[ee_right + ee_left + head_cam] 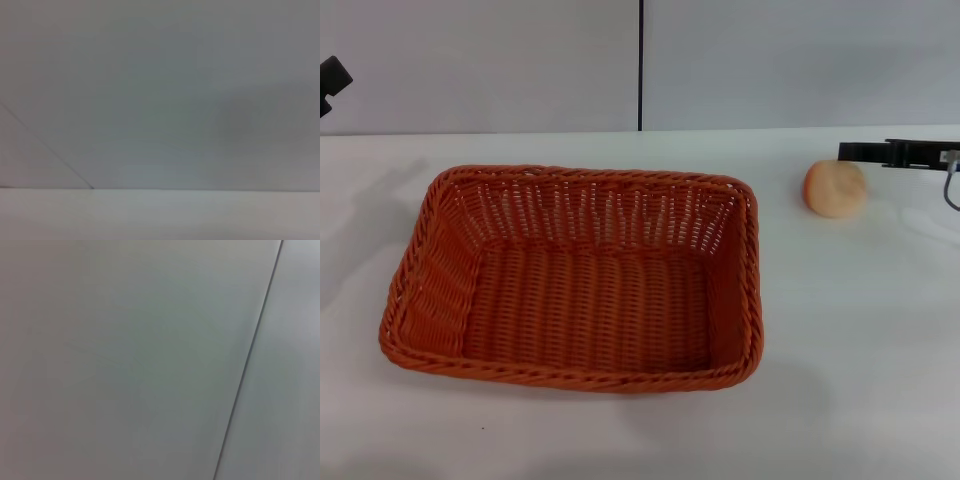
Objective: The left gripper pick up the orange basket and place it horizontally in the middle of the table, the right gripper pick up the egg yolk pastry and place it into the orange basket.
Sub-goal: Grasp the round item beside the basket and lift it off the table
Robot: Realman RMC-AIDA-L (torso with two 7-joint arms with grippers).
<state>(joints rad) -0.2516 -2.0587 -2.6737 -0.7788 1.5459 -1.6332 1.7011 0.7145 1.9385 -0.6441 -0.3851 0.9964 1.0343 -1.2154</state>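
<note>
The orange basket (575,280) lies flat and lengthwise across the middle of the white table (850,330), its inside bare. The egg yolk pastry (835,188) rests on the table to the basket's far right. Just behind and to the right of the pastry, my right gripper (850,152) reaches in from the right edge, a thin black finger pointing left, not touching the pastry. A small black part of my left gripper (332,78) shows at the upper left edge, well away from the basket. Both wrist views show only wall and table.
A grey wall with a dark vertical seam (640,65) stands behind the table. A thin cable (950,190) hangs from the right arm.
</note>
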